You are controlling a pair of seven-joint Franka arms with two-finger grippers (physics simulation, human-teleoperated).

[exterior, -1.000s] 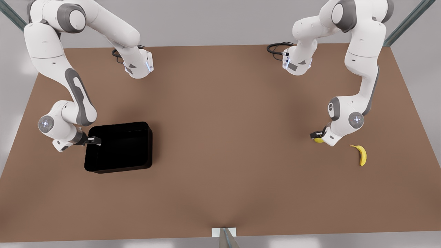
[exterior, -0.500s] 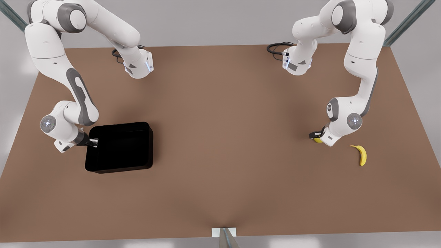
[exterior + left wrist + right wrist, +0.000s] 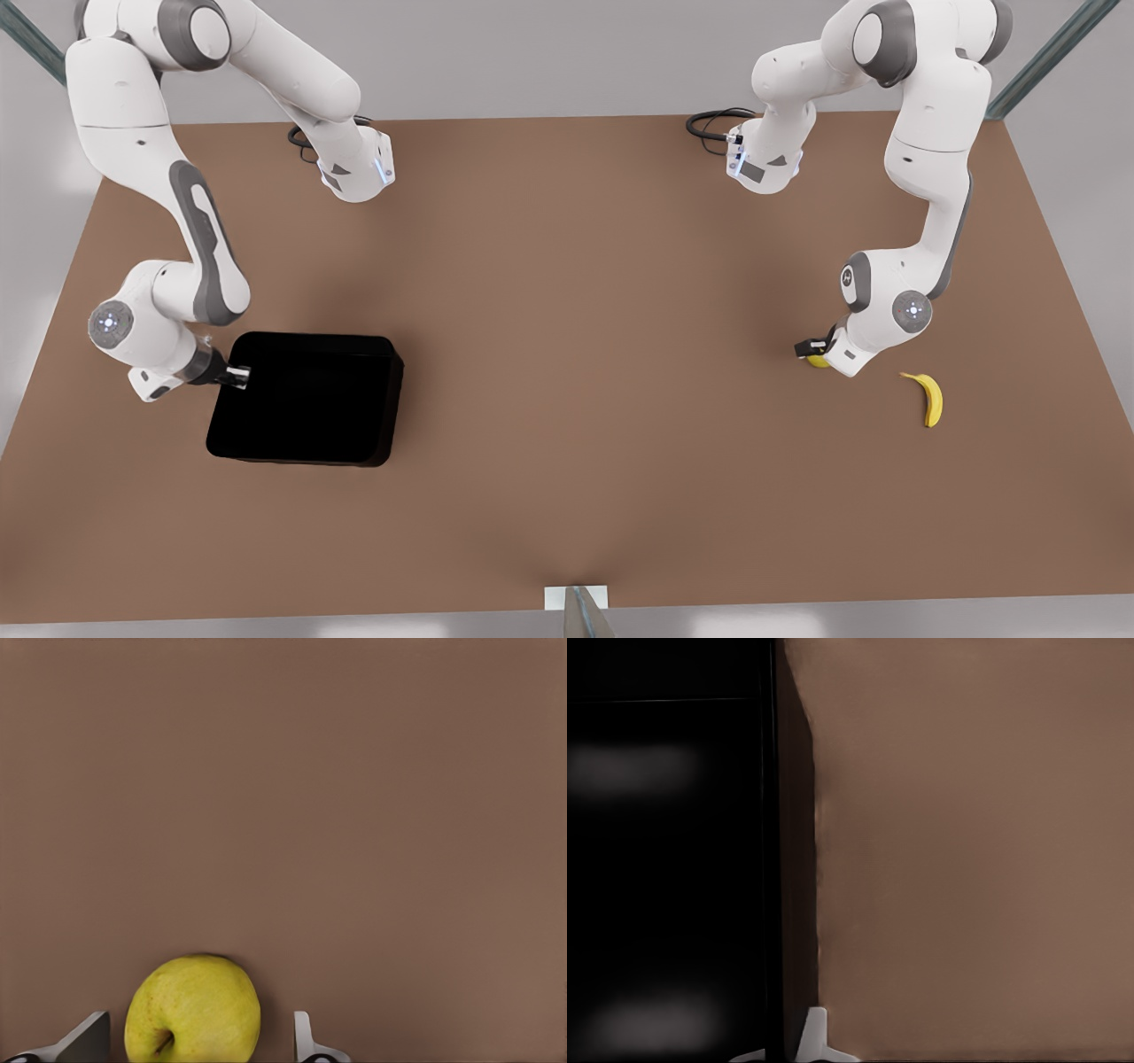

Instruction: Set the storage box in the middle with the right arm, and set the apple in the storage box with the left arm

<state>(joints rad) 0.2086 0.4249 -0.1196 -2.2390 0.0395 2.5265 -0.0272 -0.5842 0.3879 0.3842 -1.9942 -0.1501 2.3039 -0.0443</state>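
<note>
The right pincer [image 3: 237, 376], at the front view's left, is clamped on the wall of the storage box [image 3: 306, 409]; in the right wrist view one pale fingertip [image 3: 814, 1036] sits just outside that black wall [image 3: 772, 859], with the other finger inside. The box looks tilted, its gripped side raised, and it lies near the surface's edge on the front view's left, well short of the middle. The main risk I see here is the grip: a single pinch on a thin, glossy wall lets a wide bin swing or slip, and its low far corner may drag on the brown surface [image 3: 567, 354] and twist out of the fingers. The left pincer [image 3: 813, 352], at the front view's right, stands spread around the apple [image 3: 193, 1010], with a finger on either side and a gap showing, so it is not yet clamped. Closing off-centre could squirt the round fruit away, towards the banana [image 3: 927, 398] lying near it. Moving the apple early would also find no box in the middle to receive it. The surface is plain matte brown; grey walls and slanted metal struts [image 3: 1045, 58] frame the far corners, and black cables [image 3: 713, 124] loop at the far edge.
</note>
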